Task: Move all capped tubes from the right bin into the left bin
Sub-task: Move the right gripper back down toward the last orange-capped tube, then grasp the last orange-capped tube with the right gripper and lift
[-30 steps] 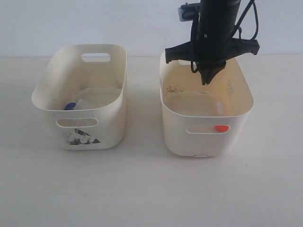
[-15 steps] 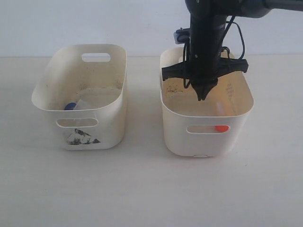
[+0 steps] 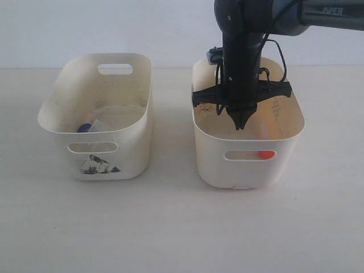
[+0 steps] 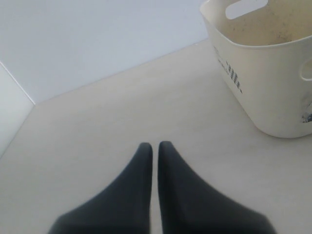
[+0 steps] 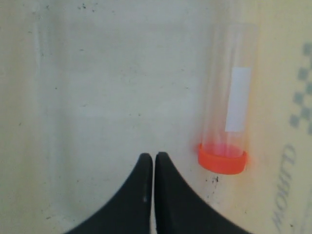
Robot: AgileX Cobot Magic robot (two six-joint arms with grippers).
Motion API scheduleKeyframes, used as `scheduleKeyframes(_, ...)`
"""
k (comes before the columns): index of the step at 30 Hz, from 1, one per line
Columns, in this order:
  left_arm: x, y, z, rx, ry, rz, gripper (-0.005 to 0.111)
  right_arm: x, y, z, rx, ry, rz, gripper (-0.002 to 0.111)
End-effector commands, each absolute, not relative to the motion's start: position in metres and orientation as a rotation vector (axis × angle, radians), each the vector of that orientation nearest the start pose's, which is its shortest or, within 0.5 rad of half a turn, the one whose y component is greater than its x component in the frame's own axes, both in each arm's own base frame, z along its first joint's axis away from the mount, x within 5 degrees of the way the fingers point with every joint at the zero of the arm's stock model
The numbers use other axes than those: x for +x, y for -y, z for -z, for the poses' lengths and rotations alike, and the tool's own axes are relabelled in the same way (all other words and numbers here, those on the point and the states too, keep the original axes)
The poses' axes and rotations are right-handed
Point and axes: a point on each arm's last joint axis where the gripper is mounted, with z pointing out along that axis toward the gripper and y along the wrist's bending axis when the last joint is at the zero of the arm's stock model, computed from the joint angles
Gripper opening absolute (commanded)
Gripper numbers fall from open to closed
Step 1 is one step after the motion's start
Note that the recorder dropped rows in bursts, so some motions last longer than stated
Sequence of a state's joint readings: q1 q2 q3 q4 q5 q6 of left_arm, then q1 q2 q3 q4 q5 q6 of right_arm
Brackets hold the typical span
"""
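Note:
A clear tube with an orange-red cap [image 5: 225, 122] lies on the floor of the plain-fronted right bin [image 3: 248, 168]; its cap shows through the front handle slot [image 3: 265, 154]. My right gripper [image 3: 240, 123] hangs inside that bin, shut and empty, its tips [image 5: 154, 157] beside the orange cap without touching it. The left bin [image 3: 99, 162], with the black mark on its front, holds a blue-capped tube [image 3: 85, 127]. My left gripper [image 4: 154, 145] is shut with nothing in it, over bare table beside the left bin [image 4: 273, 87]. No other blue-capped tube is in view.
A pale wall runs behind the table. Both bins stand side by side with a gap of table between them [image 3: 170, 142]. The right arm's black body [image 3: 244, 45] rises above the right bin's back rim.
The right arm has come down into the right bin, its shut gripper sinking from rim height toward the floor. The bins and tubes have not moved.

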State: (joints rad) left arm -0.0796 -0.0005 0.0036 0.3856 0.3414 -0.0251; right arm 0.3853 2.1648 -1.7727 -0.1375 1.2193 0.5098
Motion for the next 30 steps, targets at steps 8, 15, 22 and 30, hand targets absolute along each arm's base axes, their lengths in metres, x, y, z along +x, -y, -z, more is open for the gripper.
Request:
scheduleKeyframes(8,0.0542,-0.0067,-0.185,0.283,-1.782,-0.285,0.004,0.4151,-0.1529,-0.1882,0.138,-3.038,0.157,0.001)
scheduleKeyframes(15,0.0542,-0.0067,-0.185,0.283,-1.782,-0.285,0.004,0.4151,-0.1529,-0.1882,0.163,-3.036,0.155,0.001)
scheduleKeyframes(22,0.0542,-0.0067,-0.185,0.283,-1.782,-0.285,0.004,0.4154,-0.1515,-0.1879,0.166,-3.029,0.177,0.001)
scheduleKeyframes(30,0.0542,-0.0067,-0.185,0.283,-1.782,-0.285,0.004,0.4163,-0.1494,-0.1881,0.162,-3.022,0.196,0.001)
